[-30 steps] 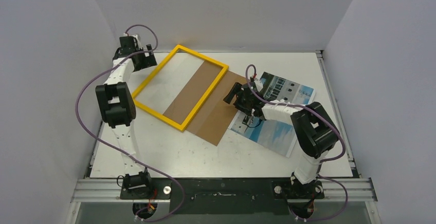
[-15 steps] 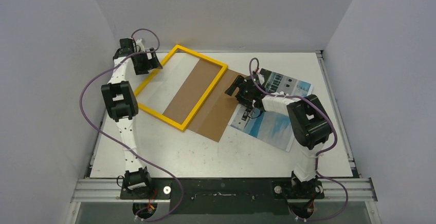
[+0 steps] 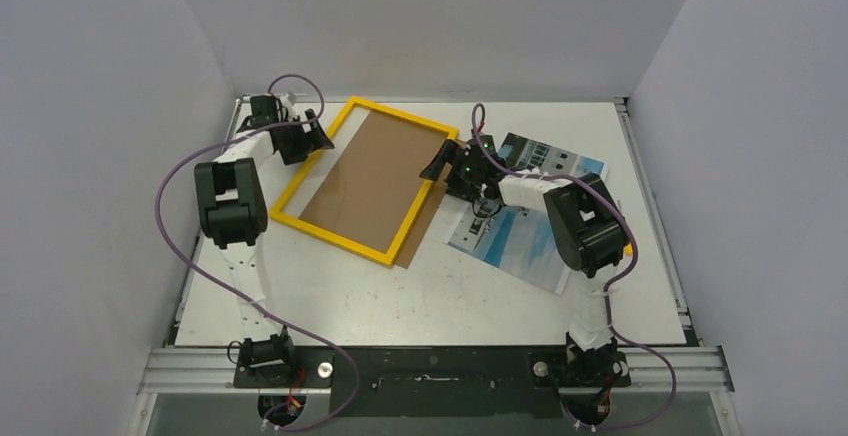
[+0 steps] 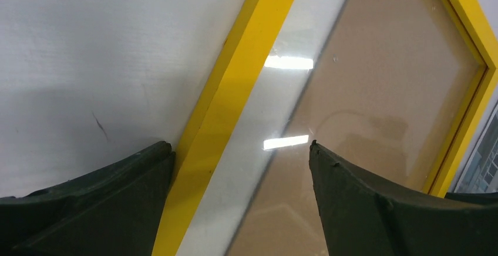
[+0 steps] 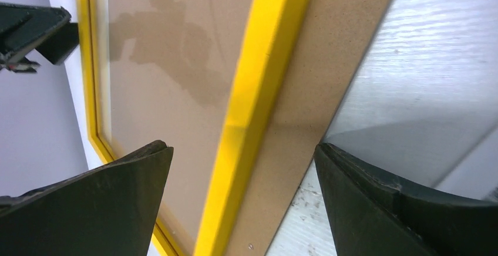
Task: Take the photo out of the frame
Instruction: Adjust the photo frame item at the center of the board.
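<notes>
The frame (image 3: 332, 239), with its bright yellow border, lies flat on the white table, left of centre. Its brown backing (image 3: 365, 181) shows through the glass and sticks out along the right side. The photo (image 3: 535, 236), a white building in blue tones, lies loose on the table to the right of the frame. My left gripper (image 3: 312, 139) is open at the frame's far left rail (image 4: 235, 91), one finger on each side of it. My right gripper (image 3: 440, 164) is open over the right rail (image 5: 258, 80) and the backing's edge (image 5: 329, 62).
Grey walls close in the table on the left, back and right. A metal rail (image 3: 640, 186) runs along the table's right edge. Purple cables loop off both arms. The photo's corner shows in the left wrist view (image 4: 481, 156).
The frame has slid right and now covers most of the backing. My left gripper has moved right to the frame's rail. My right gripper has moved up and left to the frame's right rail.
</notes>
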{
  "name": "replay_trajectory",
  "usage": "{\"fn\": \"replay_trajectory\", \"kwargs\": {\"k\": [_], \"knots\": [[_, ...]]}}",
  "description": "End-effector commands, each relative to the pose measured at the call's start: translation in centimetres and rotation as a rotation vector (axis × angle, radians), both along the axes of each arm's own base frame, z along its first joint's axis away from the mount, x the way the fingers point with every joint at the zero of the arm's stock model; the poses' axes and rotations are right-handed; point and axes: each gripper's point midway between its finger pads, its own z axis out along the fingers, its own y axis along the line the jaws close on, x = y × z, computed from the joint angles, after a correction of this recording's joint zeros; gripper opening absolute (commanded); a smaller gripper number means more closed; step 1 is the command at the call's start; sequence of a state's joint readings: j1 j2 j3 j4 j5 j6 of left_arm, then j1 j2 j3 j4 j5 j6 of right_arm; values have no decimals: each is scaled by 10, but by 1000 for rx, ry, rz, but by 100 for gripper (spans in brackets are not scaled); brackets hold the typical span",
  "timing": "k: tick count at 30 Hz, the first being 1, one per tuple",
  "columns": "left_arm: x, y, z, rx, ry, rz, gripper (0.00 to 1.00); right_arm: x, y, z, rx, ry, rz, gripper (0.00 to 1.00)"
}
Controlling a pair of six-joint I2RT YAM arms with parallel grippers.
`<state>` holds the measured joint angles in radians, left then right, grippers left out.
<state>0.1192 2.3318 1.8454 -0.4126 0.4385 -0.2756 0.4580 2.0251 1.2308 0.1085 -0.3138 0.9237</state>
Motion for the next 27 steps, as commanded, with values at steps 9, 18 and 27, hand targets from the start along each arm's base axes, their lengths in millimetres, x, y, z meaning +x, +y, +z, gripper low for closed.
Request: {"fn": "replay_trajectory", "kwargs": {"k": [9, 18, 27], "knots": [[-81, -9, 17, -69, -72, 315, 85, 8, 56, 13, 131, -52, 213, 96], [-129, 14, 37, 24, -157, 481, 97, 29, 2, 49, -44, -190, 140, 96], [-175, 24, 142, 216, -469, 660, 96, 14, -69, 153, -270, -533, -26, 90]]}}
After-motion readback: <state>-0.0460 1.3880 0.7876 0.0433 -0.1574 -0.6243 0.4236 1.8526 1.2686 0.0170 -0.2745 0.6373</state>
